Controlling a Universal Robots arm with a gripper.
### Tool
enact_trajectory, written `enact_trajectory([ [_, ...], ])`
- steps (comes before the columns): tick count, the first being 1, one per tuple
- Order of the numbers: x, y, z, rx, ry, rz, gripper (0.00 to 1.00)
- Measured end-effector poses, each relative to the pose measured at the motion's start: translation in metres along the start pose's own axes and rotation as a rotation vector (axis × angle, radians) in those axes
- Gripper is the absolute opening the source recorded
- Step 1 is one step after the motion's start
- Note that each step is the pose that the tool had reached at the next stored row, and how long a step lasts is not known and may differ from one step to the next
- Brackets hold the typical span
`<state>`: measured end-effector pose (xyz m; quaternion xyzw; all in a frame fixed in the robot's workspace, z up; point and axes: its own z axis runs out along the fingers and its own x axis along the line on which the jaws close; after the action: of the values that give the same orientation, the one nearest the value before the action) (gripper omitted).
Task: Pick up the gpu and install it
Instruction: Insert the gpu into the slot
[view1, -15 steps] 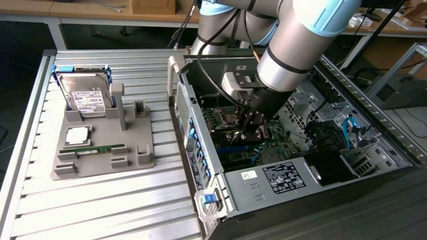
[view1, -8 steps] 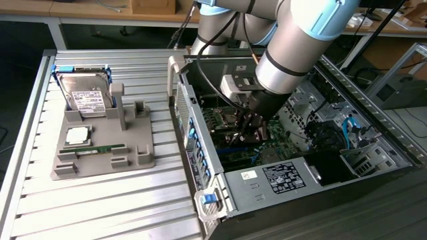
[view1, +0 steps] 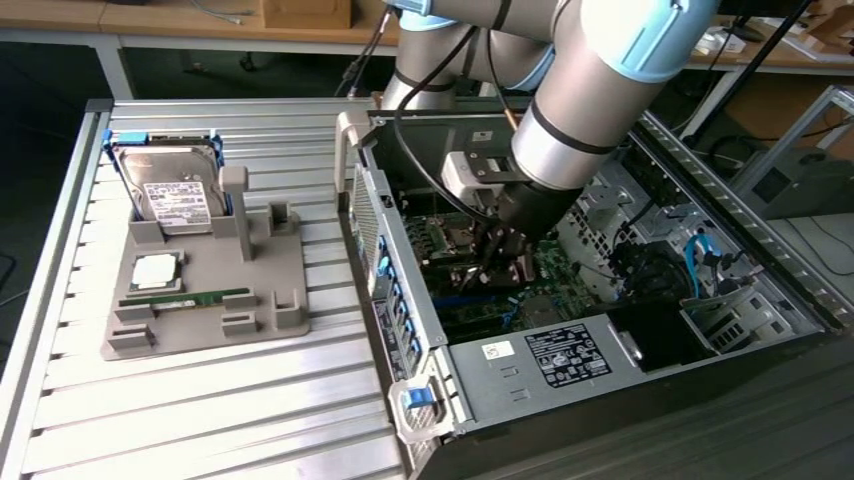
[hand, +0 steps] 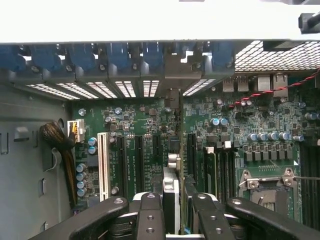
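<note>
Counter (view1: 200, 420): a ribbed metal surface. It carries the computer case and, close beside the case's rear wall, a gray holder.
Computer case (view1: 467, 395): lies on its side with the open face up, so the motherboard shows inside.
Arm (view1: 587, 110): gray with pale blue joints, it reaches down into the case's opening.
Motherboard (hand: 145, 125): green, on the case's floor. It has long black slots, one white slot (hand: 103, 165) and a metal processor socket (hand: 267, 182). Its white printing is too small to read.
Gray holder (view1: 200, 320): beside the case, with parts standing or lying in its pockets.
Hard drive (view1: 174, 190): silver, upright in the holder at the end farthest from the case's front. The text on its white label is not legible.
Black label (view1: 567, 355): on the metal box in the case's near corner, with white writing too fine to read.
Claw (hand: 175, 196): deep inside the case just above the motherboard, its black fingers (hand: 150, 215) clamped on the gpu.
Gpu (hand: 171, 182): seen edge-on as a thin dark card with a silvery edge. It is upright between the fingers inside the case and runs in line with the black slots toward the rear wall's blue clips (hand: 115, 55). I cannot tell whether it is seated.
RAM stick (view1: 187, 298): slim and green, lying in the holder.
</note>
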<state>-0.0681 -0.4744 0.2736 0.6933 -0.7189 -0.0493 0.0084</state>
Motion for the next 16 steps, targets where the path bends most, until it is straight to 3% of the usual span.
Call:
enact_trajectory([
  [16, -0.0022, -0.001, 0.0037, 0.0011, -0.0016, 0.019, 0.27],
])
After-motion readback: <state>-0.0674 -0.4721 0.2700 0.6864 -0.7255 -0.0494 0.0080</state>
